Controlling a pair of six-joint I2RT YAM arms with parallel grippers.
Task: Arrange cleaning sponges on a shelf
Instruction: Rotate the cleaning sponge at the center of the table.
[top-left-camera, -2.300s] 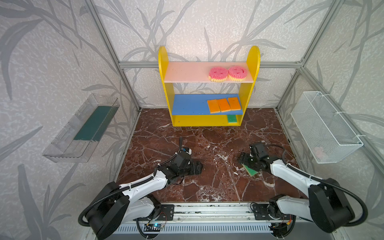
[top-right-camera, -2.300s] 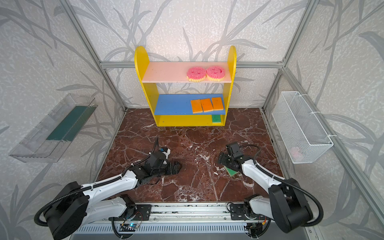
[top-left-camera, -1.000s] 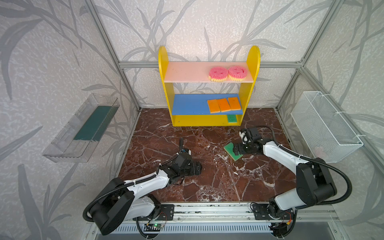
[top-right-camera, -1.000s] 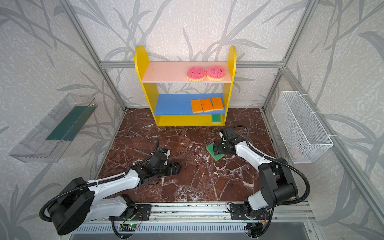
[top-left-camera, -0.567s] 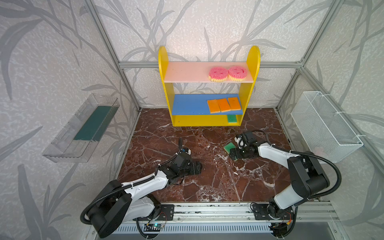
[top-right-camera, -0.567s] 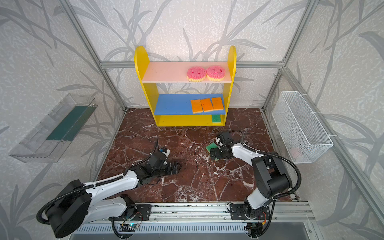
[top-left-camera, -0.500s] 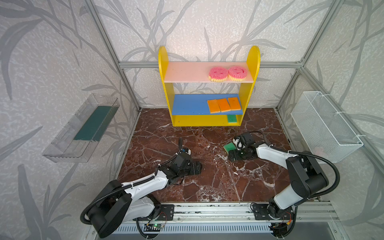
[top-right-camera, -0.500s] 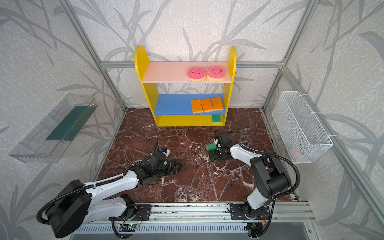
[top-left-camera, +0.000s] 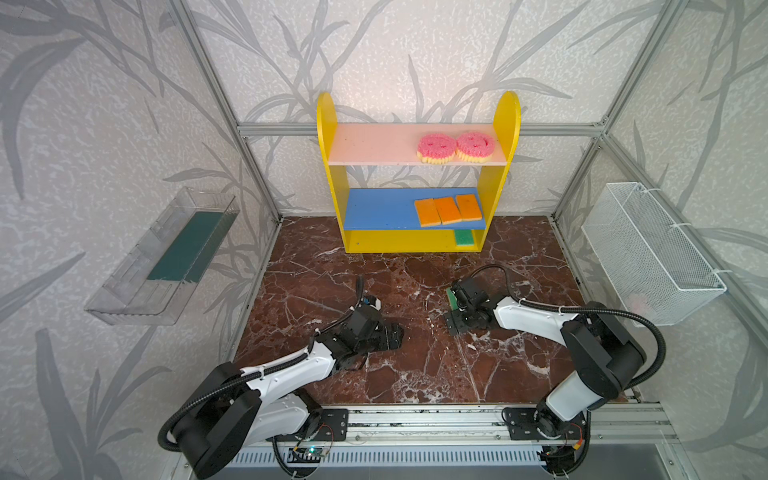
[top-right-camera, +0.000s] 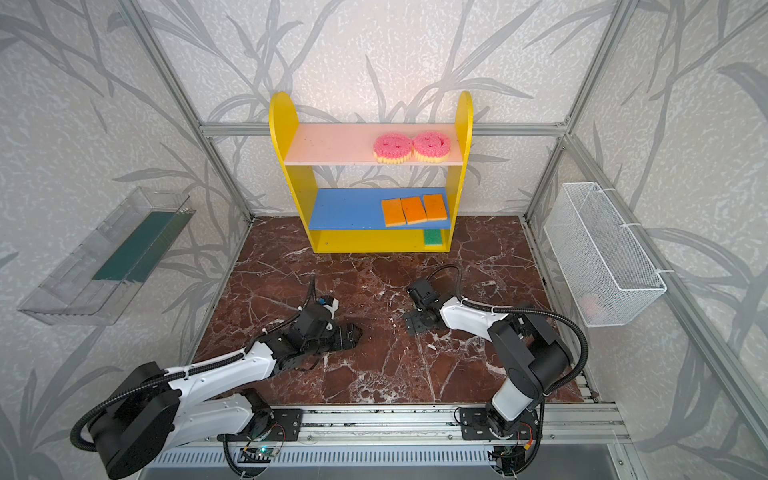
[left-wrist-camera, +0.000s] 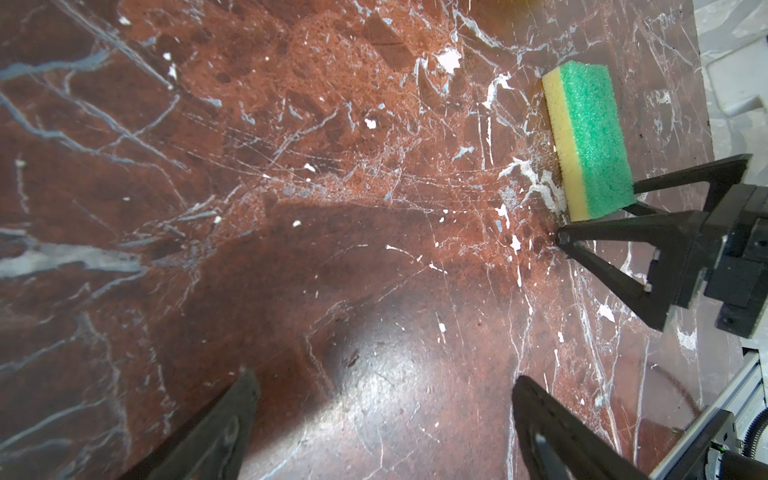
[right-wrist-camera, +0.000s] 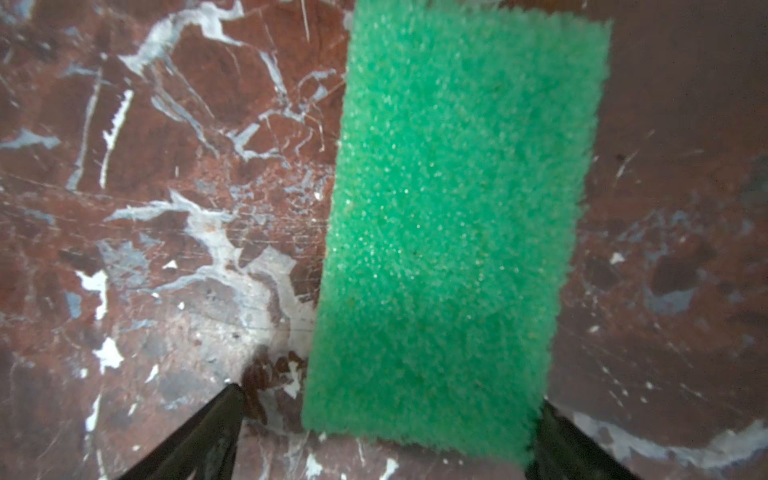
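Loose green sponge (right-wrist-camera: 453, 216): is lying flat on the marble floor (top-left-camera: 415, 374), green face up, in front of the shelf's right end and well apart from it.
Right gripper (right-wrist-camera: 388, 399): is straddling the near end of that sponge with its jaws standing apart. The right wrist view is showing bare floor between one finger (right-wrist-camera: 208, 436) and the sponge's edge. The other finger is sitting right at the opposite edge, and whether it touches is unclear.
Left gripper (left-wrist-camera: 384, 378): is hanging low over bare marble, jaws spread wide, holding nothing.
Top views: the right wrist is covering most of the loose sponge, so only a green sliver (top-left-camera: 451, 300) is showing in a top view.
Left wrist view: is showing the sponge's yellow underlayer (left-wrist-camera: 561, 137) along its side, which the right wrist view is missing.
Shelf (top-left-camera: 325, 137): is standing against the back wall.
Pink board (top-left-camera: 374, 145): two pink smiley sponges (top-left-camera: 435, 148) are sitting side by side at its right end.
Blue board (top-left-camera: 378, 212): three orange sponges (top-left-camera: 449, 210) are lying in a close row at its right end.
Yellow base (top-left-camera: 395, 245): a second green sponge (top-left-camera: 464, 237) is lying at its right end.
Side walls: a clear tray (top-left-camera: 166, 257) is hanging on the left and a white wire basket (top-left-camera: 648, 249) on the right.
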